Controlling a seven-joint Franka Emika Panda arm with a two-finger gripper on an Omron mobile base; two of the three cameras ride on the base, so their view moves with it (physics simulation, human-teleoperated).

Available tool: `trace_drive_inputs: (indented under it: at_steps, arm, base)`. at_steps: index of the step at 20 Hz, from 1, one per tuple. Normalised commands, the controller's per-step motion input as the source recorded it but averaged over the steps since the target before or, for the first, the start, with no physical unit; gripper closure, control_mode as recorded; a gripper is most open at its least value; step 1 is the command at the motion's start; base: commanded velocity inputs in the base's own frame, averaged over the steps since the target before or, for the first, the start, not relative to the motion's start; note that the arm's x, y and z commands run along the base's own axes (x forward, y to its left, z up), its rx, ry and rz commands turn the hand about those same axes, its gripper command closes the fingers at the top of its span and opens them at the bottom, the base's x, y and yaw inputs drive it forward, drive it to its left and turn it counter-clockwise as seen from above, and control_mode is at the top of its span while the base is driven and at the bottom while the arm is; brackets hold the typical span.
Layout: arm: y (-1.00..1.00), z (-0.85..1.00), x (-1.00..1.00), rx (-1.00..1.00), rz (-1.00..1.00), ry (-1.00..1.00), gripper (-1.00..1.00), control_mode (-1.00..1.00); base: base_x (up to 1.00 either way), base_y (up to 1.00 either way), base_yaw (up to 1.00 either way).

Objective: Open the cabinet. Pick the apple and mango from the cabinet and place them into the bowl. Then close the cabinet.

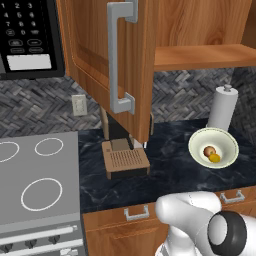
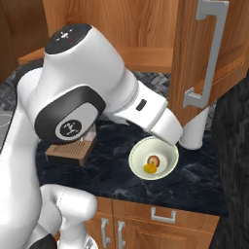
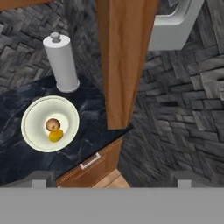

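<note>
The cabinet's left door (image 1: 90,55) stands swung open, and its bare wooden shelf (image 1: 200,56) shows to the right of it. Its right door (image 2: 187,58) hangs open too, and the hand view sees that door edge-on (image 3: 124,61). The cream bowl (image 1: 226,145) (image 2: 168,154) (image 3: 33,113) sits on the dark counter under the cabinet. Inside the bowl lie the reddish-brown apple (image 1: 209,150) (image 2: 154,160) (image 3: 53,124) and the yellow mango (image 1: 214,158) (image 2: 149,168) (image 3: 56,135), touching each other. My gripper (image 3: 113,180) is open, with nothing between its fingertips (image 3: 41,179). It hovers above the counter close to the right door's edge.
A white paper-towel roll (image 1: 222,106) (image 3: 61,63) stands just behind the bowl. A brown coffee machine (image 1: 125,160) sits under the left door. The stove (image 1: 35,190) and microwave (image 1: 27,35) are at the left. Grey bar handles (image 1: 120,55) (image 2: 206,53) stick out from both doors.
</note>
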Motion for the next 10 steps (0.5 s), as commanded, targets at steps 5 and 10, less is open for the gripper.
trace_drive_inputs:
  at_steps: [5,10]
  arm:
    - [-0.20,0.00,0.00,-0.01,0.00,-0.06,-1.00,-1.00]
    - [-0.20,0.00,0.00,-0.01,0.00,-0.16,-1.00,-1.00]
  base:
    - [0.00,0.00,0.00]
    - [0.00,0.00,0.00]
